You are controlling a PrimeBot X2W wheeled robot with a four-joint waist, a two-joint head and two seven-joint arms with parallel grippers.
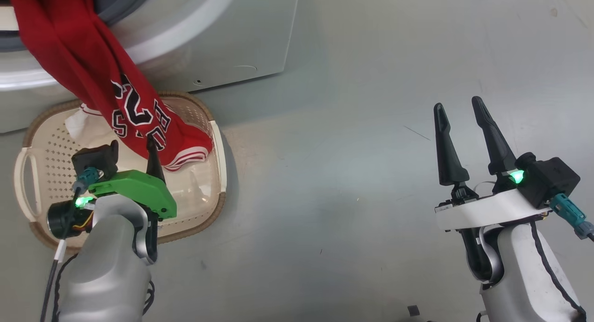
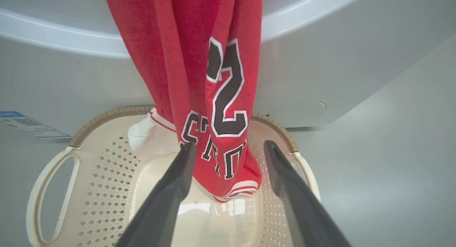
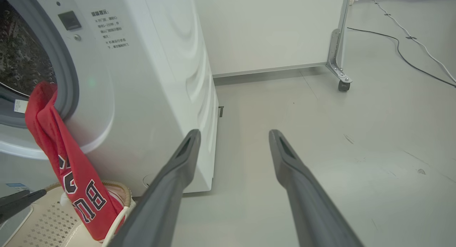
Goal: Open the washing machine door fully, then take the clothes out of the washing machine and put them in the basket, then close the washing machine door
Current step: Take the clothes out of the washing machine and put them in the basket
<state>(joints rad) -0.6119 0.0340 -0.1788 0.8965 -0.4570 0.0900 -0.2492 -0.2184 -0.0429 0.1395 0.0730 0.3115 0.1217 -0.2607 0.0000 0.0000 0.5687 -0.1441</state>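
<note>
A red garment of the clothes (image 1: pixel 100 76) with black-and-white lettering hangs out of the washing machine (image 1: pixel 232 39) over the drum's rim. Its striped hem lies in the cream basket (image 1: pixel 41 141) on the floor in front. My left gripper (image 1: pixel 132 144) hovers over the basket, open. In the left wrist view the clothes (image 2: pixel 199 79) hang just beyond my left gripper (image 2: pixel 229 144), ungripped, above the basket (image 2: pixel 103 190). My right gripper (image 1: pixel 457 104) stands open and empty over bare floor to the right. The washing machine door is out of view.
The right wrist view shows the washing machine (image 3: pixel 142 79) with its steel drum open, the clothes (image 3: pixel 71 175) and the basket (image 3: pixel 42 218). A white wheeled panel (image 3: pixel 267 30) stands behind, and cables (image 3: pixel 409 51) run over the grey floor. A blue label (image 2: pixel 25 124) is on the machine's front.
</note>
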